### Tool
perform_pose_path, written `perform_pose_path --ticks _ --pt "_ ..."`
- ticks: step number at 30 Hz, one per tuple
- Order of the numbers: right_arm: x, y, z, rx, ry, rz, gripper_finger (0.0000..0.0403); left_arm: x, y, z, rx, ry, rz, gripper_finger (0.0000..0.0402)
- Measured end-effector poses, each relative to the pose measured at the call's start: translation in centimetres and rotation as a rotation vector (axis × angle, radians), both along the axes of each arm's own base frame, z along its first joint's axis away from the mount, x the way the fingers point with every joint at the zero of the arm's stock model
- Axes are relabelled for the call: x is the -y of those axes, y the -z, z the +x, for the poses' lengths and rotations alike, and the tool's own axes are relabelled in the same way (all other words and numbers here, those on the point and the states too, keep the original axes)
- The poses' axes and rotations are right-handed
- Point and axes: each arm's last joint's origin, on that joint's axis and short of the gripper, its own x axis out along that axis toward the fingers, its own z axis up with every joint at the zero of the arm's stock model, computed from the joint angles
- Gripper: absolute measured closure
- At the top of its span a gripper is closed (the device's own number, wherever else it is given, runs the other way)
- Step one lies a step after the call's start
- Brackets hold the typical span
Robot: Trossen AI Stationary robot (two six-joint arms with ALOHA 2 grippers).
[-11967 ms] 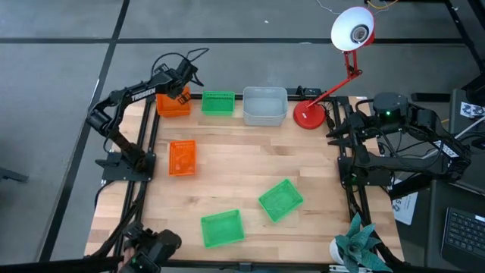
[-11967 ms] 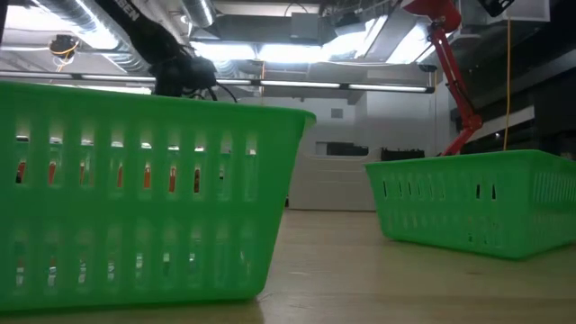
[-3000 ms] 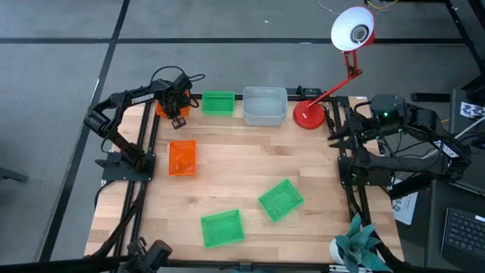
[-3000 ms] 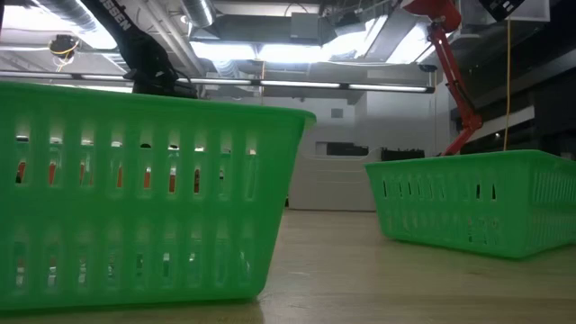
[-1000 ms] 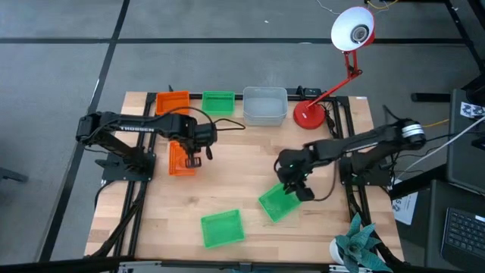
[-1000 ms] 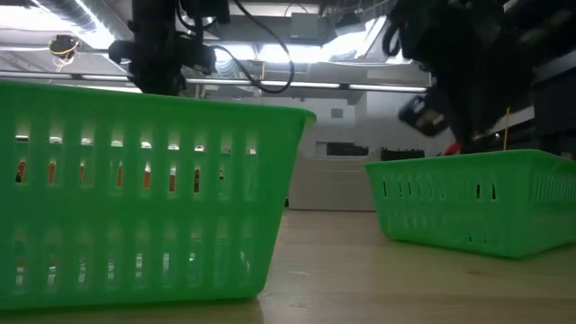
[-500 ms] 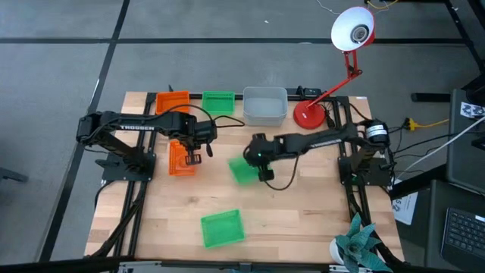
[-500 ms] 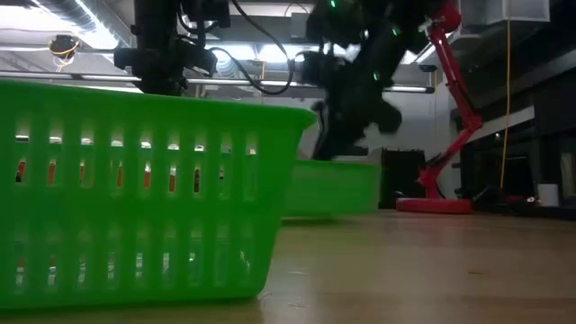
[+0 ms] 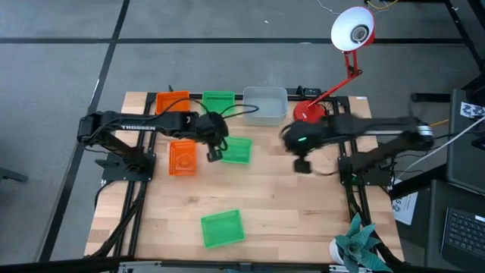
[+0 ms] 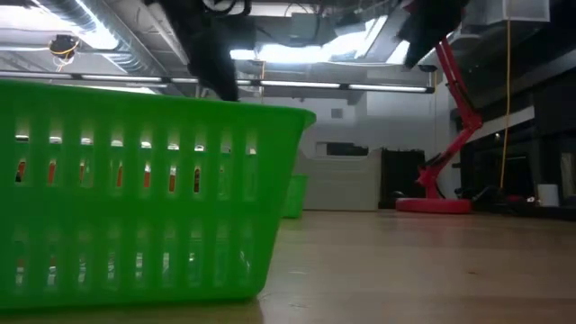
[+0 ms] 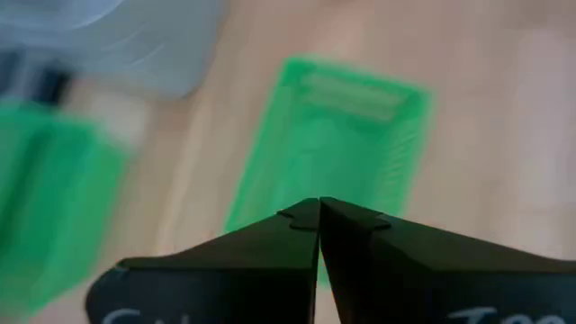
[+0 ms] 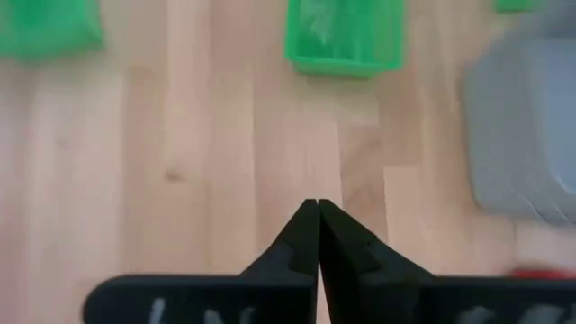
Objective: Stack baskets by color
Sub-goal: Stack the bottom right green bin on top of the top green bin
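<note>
An orange basket, a green basket (image 9: 218, 100) and a grey-white basket (image 9: 265, 105) stand in a row along the far edge. Another orange basket (image 9: 182, 158) lies left of centre. Right of it a green basket (image 9: 238, 150) rests flat on the table, and a third green basket (image 9: 222, 227) sits near the front edge. My left gripper (image 9: 214, 155) hovers shut by the middle green basket's left side, with that basket (image 11: 337, 135) seen beyond its fingers. My right gripper (image 9: 301, 164) hangs shut over bare wood, right of that basket (image 12: 344, 31).
A red-based desk lamp (image 9: 309, 115) stands at the far right corner, its white head (image 9: 352, 29) beyond the table. A plant (image 9: 362, 244) sits off the near right corner. Bare wood lies across the table's middle right and near right. The near green basket (image 10: 135, 198) fills the low view's left.
The green basket from the near right has travelled with my right gripper to the table's middle and now lies flat beside the orange basket. My right gripper has since risen and drawn back toward the right edge. My left gripper has shifted from the orange basket toward the green one.
</note>
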Motion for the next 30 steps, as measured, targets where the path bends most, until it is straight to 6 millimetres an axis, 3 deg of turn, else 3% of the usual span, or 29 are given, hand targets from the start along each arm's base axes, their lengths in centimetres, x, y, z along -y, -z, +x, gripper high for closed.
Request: perform_pose_path --ticks 3,7,12,18,30 --pt "-0.3 -3.2 -4.4 0.143 0.076 0.060 0.0397 -0.4 0.5 0.9 0.036 0.084 -0.055 0.0375" --pt "-0.9 -6.2 -9.4 0.345 0.064 0.116 0.0394 -1.3 1.6 1.8 0.010 0.088 0.000 0.0324" --pt "-1.1 -7.9 -13.2 0.499 -0.010 0.122 0.0401 -3.7 3.8 3.0 -0.008 0.023 0.010 0.0275" --pt "-0.9 -8.5 -15.6 0.575 -0.051 0.095 0.0397 -6.7 7.2 4.0 -0.117 0.033 0.036 0.0271" --pt "-0.8 -8.0 -16.5 0.525 -0.058 0.083 0.0396 -8.3 6.7 6.7 -0.118 0.164 -0.062 0.0272"
